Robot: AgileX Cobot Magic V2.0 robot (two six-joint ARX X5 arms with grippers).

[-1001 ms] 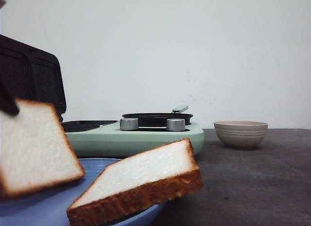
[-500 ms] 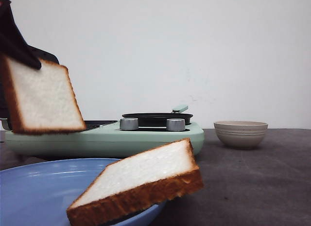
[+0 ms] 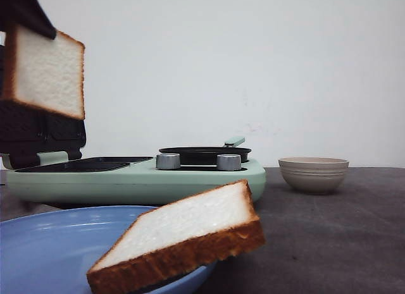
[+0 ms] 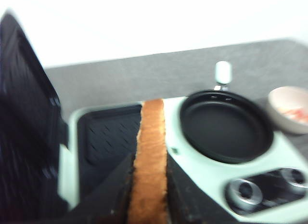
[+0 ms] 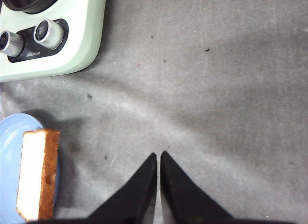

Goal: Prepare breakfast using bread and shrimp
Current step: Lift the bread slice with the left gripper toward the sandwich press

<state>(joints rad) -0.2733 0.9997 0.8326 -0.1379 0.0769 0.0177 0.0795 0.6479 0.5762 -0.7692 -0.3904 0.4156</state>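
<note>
Green breakfast maker [image 3: 145, 180], blue plate [image 3: 50, 250], beige bowl [image 3: 313, 174]

- Left gripper [image 4: 148, 185]: raised high, jaws clamped on a bread slice [image 4: 150, 161] held edge-on.
- Right gripper [image 5: 159, 159]: low over the table, fingertips together, holding nothing.

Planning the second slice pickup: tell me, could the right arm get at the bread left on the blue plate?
Probably yes. The right tool is shut and empty, over bare table beside the plate; nothing covers the slice.
</note>
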